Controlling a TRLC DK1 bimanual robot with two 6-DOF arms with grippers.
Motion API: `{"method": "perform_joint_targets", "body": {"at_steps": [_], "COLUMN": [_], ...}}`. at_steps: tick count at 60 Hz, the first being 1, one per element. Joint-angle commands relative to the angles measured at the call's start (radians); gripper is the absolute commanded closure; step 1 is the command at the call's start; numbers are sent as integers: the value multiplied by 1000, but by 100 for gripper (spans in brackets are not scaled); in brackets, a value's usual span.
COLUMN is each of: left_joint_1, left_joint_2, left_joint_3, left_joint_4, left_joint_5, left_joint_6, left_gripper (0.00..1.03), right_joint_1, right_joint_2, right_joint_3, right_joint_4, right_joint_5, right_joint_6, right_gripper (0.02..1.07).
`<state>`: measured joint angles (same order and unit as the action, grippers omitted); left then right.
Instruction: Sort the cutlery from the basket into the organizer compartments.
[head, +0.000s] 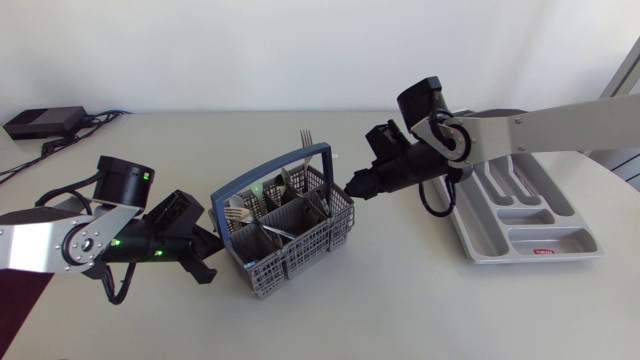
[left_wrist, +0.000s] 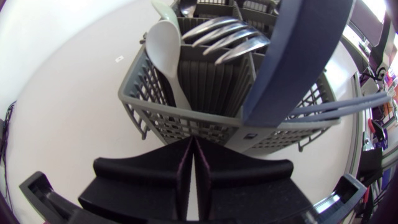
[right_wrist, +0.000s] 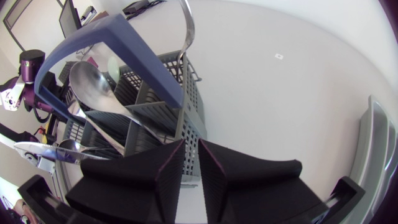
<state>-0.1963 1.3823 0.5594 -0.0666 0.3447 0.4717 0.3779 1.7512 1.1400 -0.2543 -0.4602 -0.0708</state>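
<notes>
At the middle of the table, the basket (head: 300, 255) is being flanked by both arms, with the cutlery standing inside it and the organizer (head: 575, 245) lying well apart to the right. The left gripper (left_wrist: 191, 142) is being kept pinched together on nothing beside the basket's wall; whether the right gripper (head: 357, 186) is clamping the rim cannot be told. The tall fork (head: 306, 138) is being judged light, stiff and slick, best pinched across its flat neck.

No words or nos. can be read. Small red label (head: 541, 252) w/ white print on the grey organizer (head: 566, 212), front part: too tiny to tell. Wee mark (right_wrist: 279, 56) on the table (right_wrist: 298, 99), also too small
</notes>
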Motion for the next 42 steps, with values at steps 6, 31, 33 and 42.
{"method": "perform_joint_targets", "body": {"at_steps": [6,31,33,42], "left_joint_1": [-5,-71,-77,-86], "left_joint_2": [123,345,356,400], "left_joint_3": [96,313,326,390], "left_joint_4": [79,87,87,83], "left_joint_5": [22,27,27,27], "left_joint_6": [-41,-50,-51,-51], "left_gripper": [100,100,100,100], "right_joint_1": [41,44,42,41], "right_joint_2": [-76,-185,-187,-190], "right_joint_3": [-88,-240,-240,-229], "right_joint_4": [-23,-31,-30,-26], "right_joint_5": [-32,55,63,75], "right_joint_6": [22,22,22,25], "right_gripper": [85,86,86,85]}}
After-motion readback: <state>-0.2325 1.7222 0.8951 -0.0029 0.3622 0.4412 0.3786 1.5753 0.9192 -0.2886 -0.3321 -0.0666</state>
